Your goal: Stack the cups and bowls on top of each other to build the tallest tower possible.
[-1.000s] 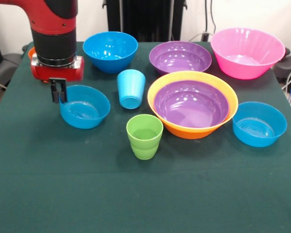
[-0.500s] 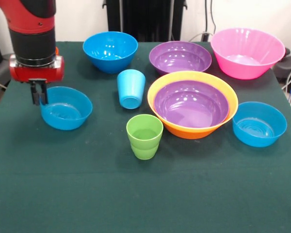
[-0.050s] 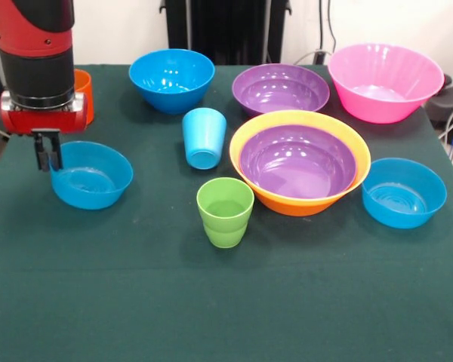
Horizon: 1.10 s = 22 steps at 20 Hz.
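Front view only. Gripper [image 3: 48,160] hangs at the table's left side, its dark fingers closed on the left rim of a small blue bowl [image 3: 91,176]; that bowl is glossy, round, mouth up, and looks tilted, its left side raised, though whether its base rests on the green cloth [image 3: 226,302] cannot be told. Behind the arm [image 3: 36,60], an orange cup [image 3: 83,95] is partly hidden; only its right side shows. A second blue bowl [image 3: 172,79] sits upright at the far edge, left of centre; a third [image 3: 404,192] sits upright at the right. Light blue cup [image 3: 204,137] stands near the centre, wide end away from the camera and narrower end toward it; upright or inverted not clear. Green cup [image 3: 225,212], ridged lower half, stands upright, mouth up, just in front of it. Orange-yellow bowl [image 3: 245,143] holds a purple bowl [image 3: 298,162] nested inside, both mouth up. A second purple bowl [image 3: 280,89] and the pink bowl [image 3: 385,81] stand upright along the far side.
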{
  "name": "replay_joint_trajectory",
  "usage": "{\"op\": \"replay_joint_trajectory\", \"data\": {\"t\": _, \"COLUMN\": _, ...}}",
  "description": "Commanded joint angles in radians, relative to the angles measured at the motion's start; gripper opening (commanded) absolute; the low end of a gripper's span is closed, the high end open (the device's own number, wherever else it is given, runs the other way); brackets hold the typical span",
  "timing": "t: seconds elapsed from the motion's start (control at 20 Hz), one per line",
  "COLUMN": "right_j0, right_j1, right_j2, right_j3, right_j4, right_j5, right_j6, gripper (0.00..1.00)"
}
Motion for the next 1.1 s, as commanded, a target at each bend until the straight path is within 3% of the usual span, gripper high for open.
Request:
{"op": "replay_joint_trajectory", "data": {"t": 0.05, "right_j0": 0.038, "right_j1": 0.048, "right_j2": 0.057, "right_j3": -0.047, "right_j4": -0.062, "right_j5": 0.110, "right_j6": -0.315, "gripper": 0.00}}
{"op": "replay_joint_trajectory", "data": {"t": 0.25, "right_j0": 0.039, "right_j1": 0.047, "right_j2": 0.056, "right_j3": -0.050, "right_j4": -0.066, "right_j5": 0.112, "right_j6": -0.320, "gripper": 0.00}}
{"op": "replay_joint_trajectory", "data": {"t": 0.3, "right_j0": 0.040, "right_j1": 0.047, "right_j2": 0.056, "right_j3": -0.050, "right_j4": -0.065, "right_j5": 0.114, "right_j6": -0.321, "gripper": 1.00}}
{"op": "replay_joint_trajectory", "data": {"t": 0.55, "right_j0": 0.037, "right_j1": 0.047, "right_j2": 0.065, "right_j3": -0.040, "right_j4": -0.056, "right_j5": 0.095, "right_j6": -0.304, "gripper": 1.00}}
{"op": "replay_joint_trajectory", "data": {"t": 1.1, "right_j0": 0.100, "right_j1": -0.001, "right_j2": 0.033, "right_j3": -0.034, "right_j4": -0.031, "right_j5": 0.163, "right_j6": -0.228, "gripper": 1.00}}
